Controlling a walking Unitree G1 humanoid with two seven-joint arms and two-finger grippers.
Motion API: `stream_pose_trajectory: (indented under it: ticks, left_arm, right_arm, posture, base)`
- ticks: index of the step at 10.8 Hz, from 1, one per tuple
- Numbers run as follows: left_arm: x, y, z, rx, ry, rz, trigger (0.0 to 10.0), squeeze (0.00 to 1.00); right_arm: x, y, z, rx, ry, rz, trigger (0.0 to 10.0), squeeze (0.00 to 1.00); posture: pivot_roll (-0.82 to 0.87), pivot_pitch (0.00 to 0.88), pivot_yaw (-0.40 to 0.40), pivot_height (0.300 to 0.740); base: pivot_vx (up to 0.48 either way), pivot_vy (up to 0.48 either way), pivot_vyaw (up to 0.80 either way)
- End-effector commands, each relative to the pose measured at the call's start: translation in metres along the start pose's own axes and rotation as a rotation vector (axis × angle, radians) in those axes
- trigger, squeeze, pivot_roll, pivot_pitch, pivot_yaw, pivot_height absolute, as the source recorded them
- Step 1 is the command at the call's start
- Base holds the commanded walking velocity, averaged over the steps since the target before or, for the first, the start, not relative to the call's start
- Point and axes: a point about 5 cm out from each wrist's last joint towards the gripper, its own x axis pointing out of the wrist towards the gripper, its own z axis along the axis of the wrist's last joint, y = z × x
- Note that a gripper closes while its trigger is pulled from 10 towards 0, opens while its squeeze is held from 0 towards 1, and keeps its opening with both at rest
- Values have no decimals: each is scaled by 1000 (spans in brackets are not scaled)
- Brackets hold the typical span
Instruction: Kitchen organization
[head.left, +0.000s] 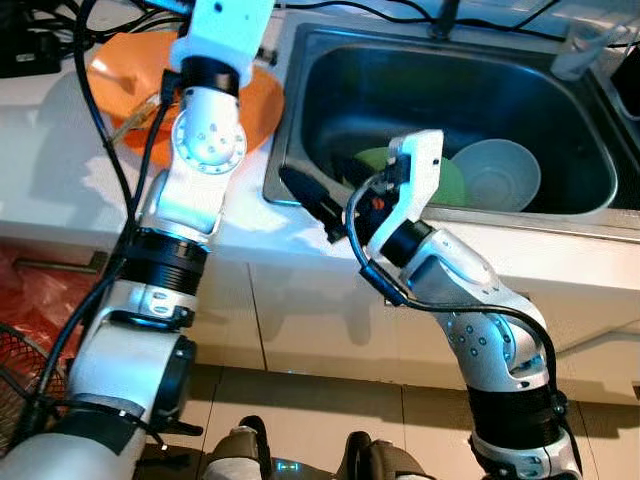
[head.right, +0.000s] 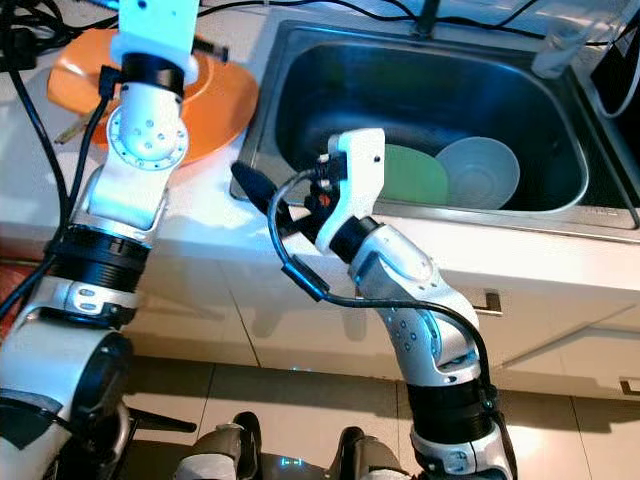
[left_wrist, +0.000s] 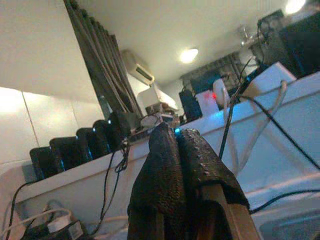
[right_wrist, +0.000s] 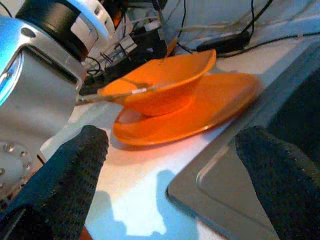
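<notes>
An orange bowl sits on an orange plate on the white counter, left of the sink. A thin stick-like utensil rests in the bowl. A green plate and a pale bowl lie in the sink basin. My right gripper hovers over the sink's front left corner, open and holding nothing, pointing toward the orange dishes. My left arm reaches up across the orange plate. The left gripper is shut with nothing in it, aimed upward above the back of the counter.
Black cables and chargers crowd the back of the counter. A faucet base stands behind the sink, and a clear cup sits at its far right corner. Red netting lies low on my left, by the cabinet front.
</notes>
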Motion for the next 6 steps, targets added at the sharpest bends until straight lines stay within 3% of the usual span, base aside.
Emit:
stream_pose_trajectory:
  ticks: [1,6]
  left_arm:
    - [1,-3,9,-43,-29,-8,0,0]
    - [1,-40,47,-315,-136,-123,0,0]
  right_arm:
    - [-1,0,8,-8,-39,7,10000,0]
    - [-5,-17,17,-89,-64,-99,10000,0]
  posture:
    - [-4,161,-56,740]
    - [-21,154,-42,740]
  base:
    - [0,0,0]
    - [0,0,0]
